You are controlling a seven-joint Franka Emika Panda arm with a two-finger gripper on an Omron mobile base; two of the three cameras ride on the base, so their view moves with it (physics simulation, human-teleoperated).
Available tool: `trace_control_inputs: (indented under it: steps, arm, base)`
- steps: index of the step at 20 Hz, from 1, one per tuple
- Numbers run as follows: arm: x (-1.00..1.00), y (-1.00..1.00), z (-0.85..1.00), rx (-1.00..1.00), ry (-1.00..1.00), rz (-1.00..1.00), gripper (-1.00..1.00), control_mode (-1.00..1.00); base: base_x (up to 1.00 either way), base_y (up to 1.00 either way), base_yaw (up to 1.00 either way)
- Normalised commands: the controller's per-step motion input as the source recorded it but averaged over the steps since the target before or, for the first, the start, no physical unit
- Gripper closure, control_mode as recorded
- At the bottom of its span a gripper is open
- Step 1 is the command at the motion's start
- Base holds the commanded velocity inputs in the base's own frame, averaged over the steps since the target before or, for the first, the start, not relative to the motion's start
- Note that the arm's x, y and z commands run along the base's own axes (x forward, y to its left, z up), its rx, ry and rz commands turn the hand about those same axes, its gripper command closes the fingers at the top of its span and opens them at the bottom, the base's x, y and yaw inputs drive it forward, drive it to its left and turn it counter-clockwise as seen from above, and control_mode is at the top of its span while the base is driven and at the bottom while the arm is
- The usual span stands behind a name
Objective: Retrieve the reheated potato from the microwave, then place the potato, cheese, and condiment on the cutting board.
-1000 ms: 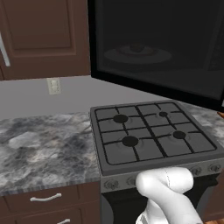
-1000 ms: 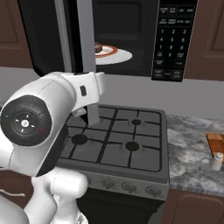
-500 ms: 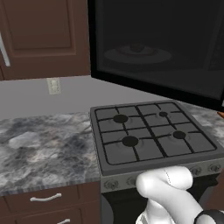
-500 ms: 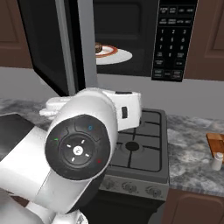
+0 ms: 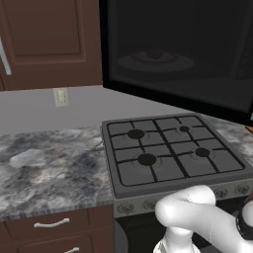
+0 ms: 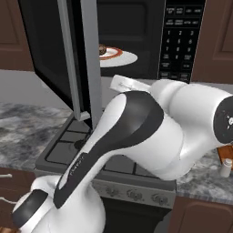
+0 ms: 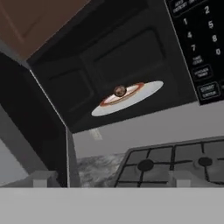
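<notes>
Black and open, the microwave [image 6: 136, 36] hangs above the stove [image 5: 173, 158], its dark glass door [image 5: 183, 49] swung out toward us and its keypad panel [image 7: 199, 48] at the right of the cavity. Inside we see the white round turntable [image 7: 127, 99], and on it a plate with a reddish rim [image 7: 124, 95]; the potato [image 7: 120, 91], a small dark brown lump, sits on that plate, slightly toward the door side. In the right base view we find the same potato [image 6: 103, 49] at the left part of the turntable.

The gripper [image 7: 109, 183] appears at the bottom of the hand view as two pale finger tips [image 7: 40, 180], set far apart at the left and right. We read the hand as spread wide, with nothing between the tips and nothing touching them. It looks into the cavity from in front and well short of it, with the stove grates lying between the tips and the microwave.

In the right base view, the condiment [image 6: 225, 167], a small off-white shaker, stands on the grey marbled counter [image 5: 49, 168] right of the stove, just beside a corner of the cutting board [image 6: 226, 152] at the frame edge.
</notes>
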Motion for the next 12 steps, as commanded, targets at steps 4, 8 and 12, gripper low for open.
trace_control_inputs:
  steps: [4,8,12]
  arm:
    - [0.71,-0.03,-0.5,0.47,0.03,0.18,-1.0,-1.0]
    - [0.93,0.0,-0.42,0.38,0.04,0.16,-1.0,-1.0]
    - [0.98,0.0,-0.26,0.32,0.04,0.15,-1.0,-1.0]
  base:
    - [0.0,0.0,0.0]
    - [0.0,0.0,0.0]
    - [0.0,0.0,0.0]
